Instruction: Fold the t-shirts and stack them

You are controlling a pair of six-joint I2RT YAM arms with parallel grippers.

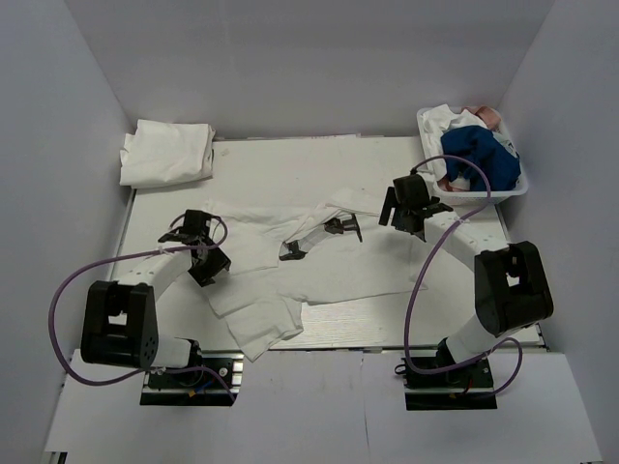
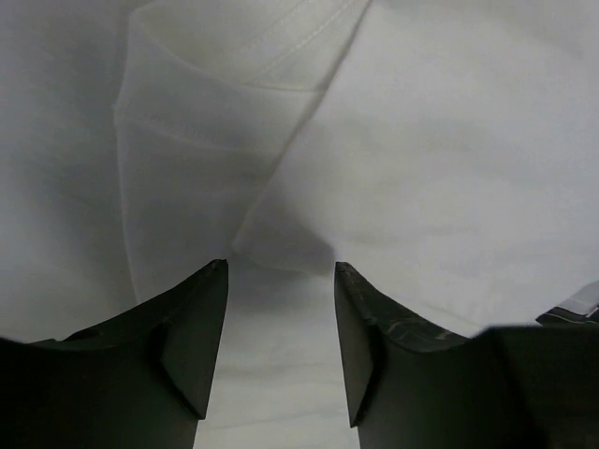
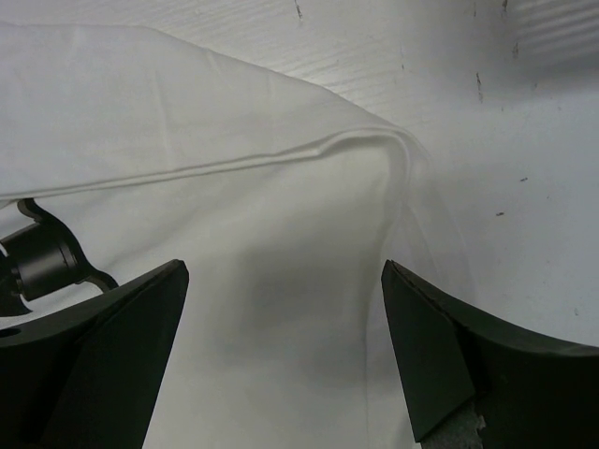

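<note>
A white t-shirt (image 1: 329,266) with a small black print (image 1: 340,226) lies spread and rumpled in the middle of the table. A second white t-shirt (image 1: 166,153) lies folded at the back left. My left gripper (image 1: 186,230) is open and empty at the spread shirt's left edge. In the left wrist view the gripper (image 2: 281,271) is over the shirt, with a folded shirt edge (image 2: 449,168) just ahead. My right gripper (image 1: 400,215) is open and empty at the shirt's right end. In the right wrist view the gripper (image 3: 284,271) hovers over the cloth (image 3: 234,215).
A white basket (image 1: 484,196) at the back right holds a blue cloth (image 1: 479,155) and other clothes. White walls close the table on the left, back and right. Bare table (image 3: 524,187) shows right of the shirt.
</note>
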